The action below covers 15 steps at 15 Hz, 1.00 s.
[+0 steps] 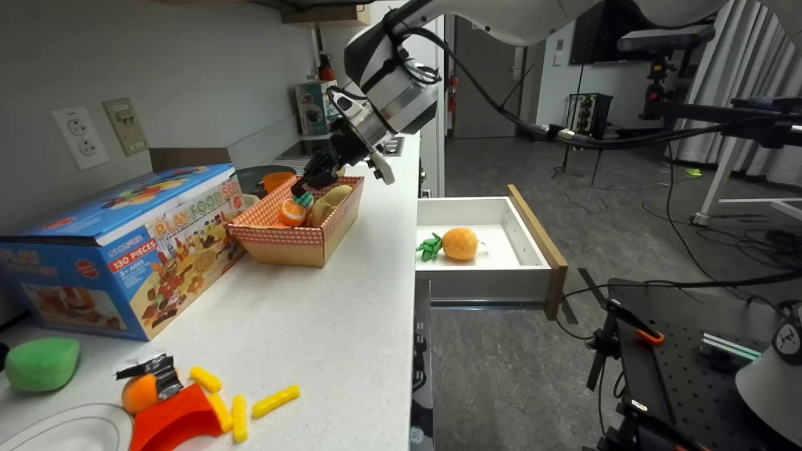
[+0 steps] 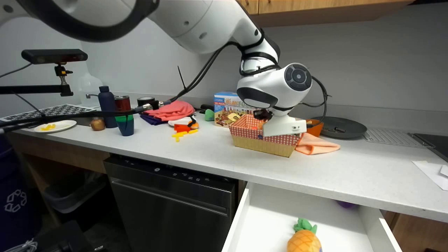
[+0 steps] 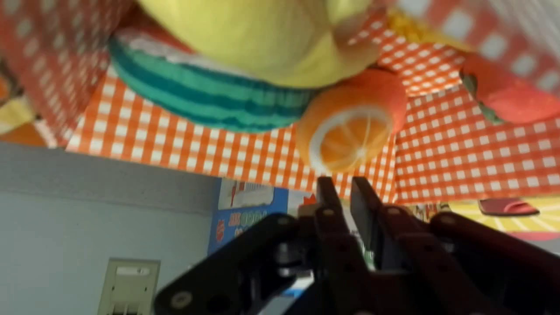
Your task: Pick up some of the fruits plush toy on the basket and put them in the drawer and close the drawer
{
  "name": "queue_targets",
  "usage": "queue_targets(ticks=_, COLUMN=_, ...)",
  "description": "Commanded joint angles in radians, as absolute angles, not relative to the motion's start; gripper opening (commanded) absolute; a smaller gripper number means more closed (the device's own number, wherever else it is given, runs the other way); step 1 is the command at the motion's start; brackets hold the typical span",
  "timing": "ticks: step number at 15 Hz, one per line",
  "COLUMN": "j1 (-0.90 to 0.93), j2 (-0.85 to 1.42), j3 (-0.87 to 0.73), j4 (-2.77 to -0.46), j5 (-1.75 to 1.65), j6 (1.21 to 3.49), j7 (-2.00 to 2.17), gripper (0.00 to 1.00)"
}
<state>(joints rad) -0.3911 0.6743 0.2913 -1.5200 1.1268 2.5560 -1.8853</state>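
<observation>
Table (image 1: 351,326): white, finely speckled, running from the bottom edge to upper centre in an exterior view.
Room: grey wall (image 1: 207,75) at left with an outlet (image 1: 80,138) and a switch plate (image 1: 125,125); dark floor (image 1: 489,376), door (image 1: 482,81) and pale curtain (image 1: 752,69) toward the right; wooden cabinet (image 2: 315,15) along the top edge in an exterior view.
Toy box (image 1: 169,269): at left, reads "PLAY FOOD SET", "130 PIECES" and "3+ AGES"; smaller print too blurred.
Bin (image 2: 15,224): dark blue, lower left, with a white recycling symbol.
Basket (image 1: 282,254): left of centre on the table, red-checked over tan, holding an orange-slice plush (image 3: 345,140), a watermelon plush (image 3: 205,96), a yellow plush (image 3: 253,39) and a red plush (image 3: 512,96).
Pincer (image 3: 342,186): at the basket, tips parted by a narrow gap just below the orange-slice plush in the wrist view; contact cannot be told.
Drawer (image 1: 489,285): pulled out, right of centre, a pineapple plush (image 1: 460,244) lying inside.
</observation>
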Motion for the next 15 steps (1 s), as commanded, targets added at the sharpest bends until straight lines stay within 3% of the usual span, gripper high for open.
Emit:
queue_targets(ticks=1, j1=-0.330, j2=0.452, j3=0.207, j4=-1.667, j5=1.184, j6=2.586, j7=-1.894, gripper=0.48)
queue_targets(ticks=6, j1=-0.196, j2=0.254, j3=0.049, j4=-1.776, j5=0.978, j6=2.606, j7=-1.646, gripper=0.87)
queue_targets(ticks=7, j1=-0.254, j2=0.325, j3=0.110, j4=-1.697, j5=1.051, j6=2.591, j7=-1.737, gripper=0.94)
queue_targets(ticks=8, j1=-0.244, j2=0.301, j3=0.101, j4=-1.712, j5=1.037, j6=2.591, j7=-1.711, gripper=0.78)
queue_targets(ticks=10, j1=-0.245, j2=0.303, j3=0.103, j4=-1.712, j5=1.038, j6=2.591, j7=-1.713, gripper=0.91)
queue_targets(ticks=14, j1=-0.247, j2=0.323, j3=0.103, j4=-1.710, j5=1.038, j6=2.591, j7=-1.716, gripper=0.94)
queue_targets(ticks=15, j1=-0.193, j2=0.337, j3=0.048, j4=-1.706, j5=0.974, j6=2.619, j7=-1.660, gripper=0.98)
